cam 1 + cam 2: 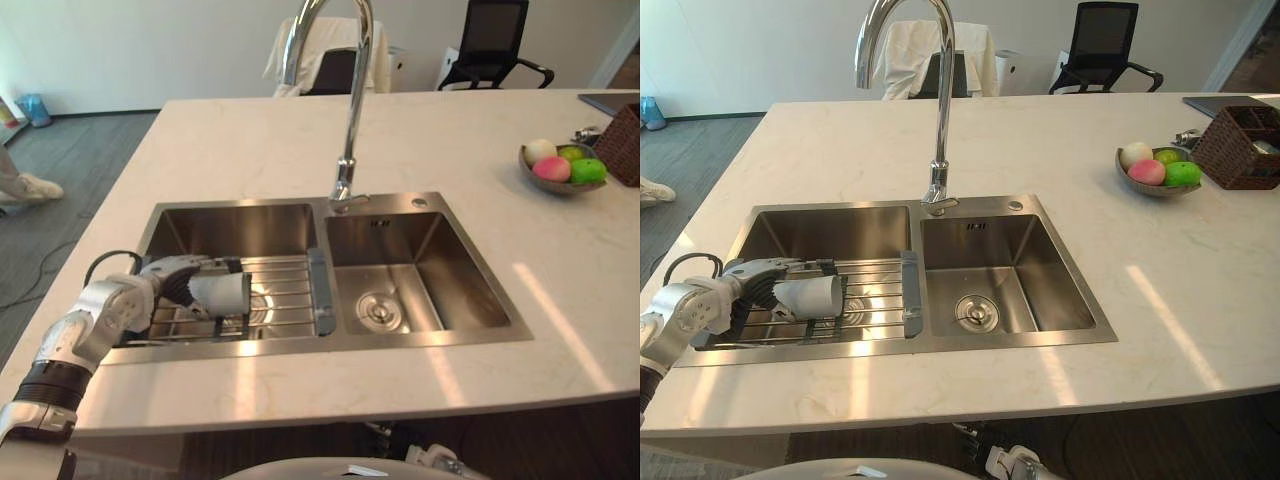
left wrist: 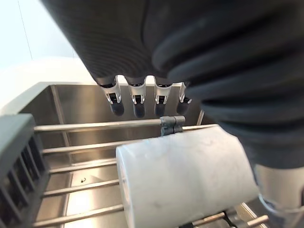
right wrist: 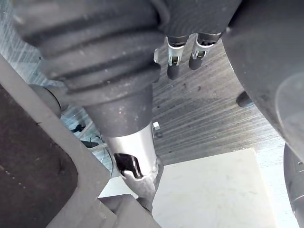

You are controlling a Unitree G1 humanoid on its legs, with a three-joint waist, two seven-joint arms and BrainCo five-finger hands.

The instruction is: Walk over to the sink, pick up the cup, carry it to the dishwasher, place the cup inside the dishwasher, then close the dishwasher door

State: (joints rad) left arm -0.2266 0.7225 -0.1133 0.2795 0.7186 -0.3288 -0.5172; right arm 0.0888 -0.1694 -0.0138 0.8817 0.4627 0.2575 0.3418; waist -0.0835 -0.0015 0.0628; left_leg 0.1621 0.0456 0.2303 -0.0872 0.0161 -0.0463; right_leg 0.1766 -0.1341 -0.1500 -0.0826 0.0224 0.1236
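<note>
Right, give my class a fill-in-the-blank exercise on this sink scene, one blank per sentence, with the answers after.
1. The white cup lies on its ____ on the wire rack.
2. The round drain sits in the ____ basin of the sink.
3. The bowl on the counter holds ____.
4. The robot hand at the cup belongs to the robot's ____ arm.

Missing words: side; right; fruit; left.

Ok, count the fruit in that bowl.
4 in the bowl: pale fruit back left, pink fruit front left, yellow-green fruit back right, green fruit front right. Others may be hidden underneath.
</note>
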